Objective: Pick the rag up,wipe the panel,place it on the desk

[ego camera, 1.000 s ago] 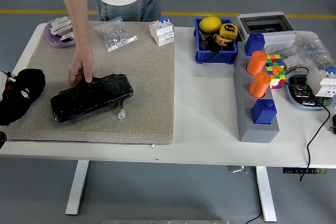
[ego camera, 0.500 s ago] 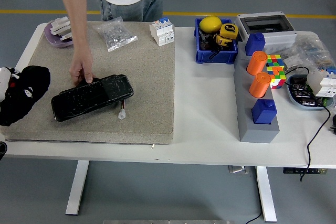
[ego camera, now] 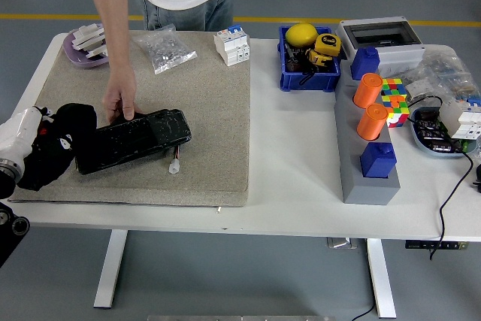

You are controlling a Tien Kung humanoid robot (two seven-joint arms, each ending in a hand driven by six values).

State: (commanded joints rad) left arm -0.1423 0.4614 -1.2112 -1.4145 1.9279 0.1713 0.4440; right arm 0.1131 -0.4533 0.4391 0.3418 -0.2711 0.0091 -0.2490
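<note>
Five fingers (ego camera: 46,134) wrapping rag (ego camera: 60,152), touching panel (ego camera: 131,139).

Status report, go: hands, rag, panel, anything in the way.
Left hand shut on black rag, at panel's left end. Right hand out of view. Panel flat on mat. Person's hand pressing panel's far edge, in the wipe path.

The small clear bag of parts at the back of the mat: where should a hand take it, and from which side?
Judging by its pose, the clear bag lies flat and crumpled on the mat, so pinch a raised corner from above. The near right corner seems best: it is clear of the person's arm and the white breaker.
</note>
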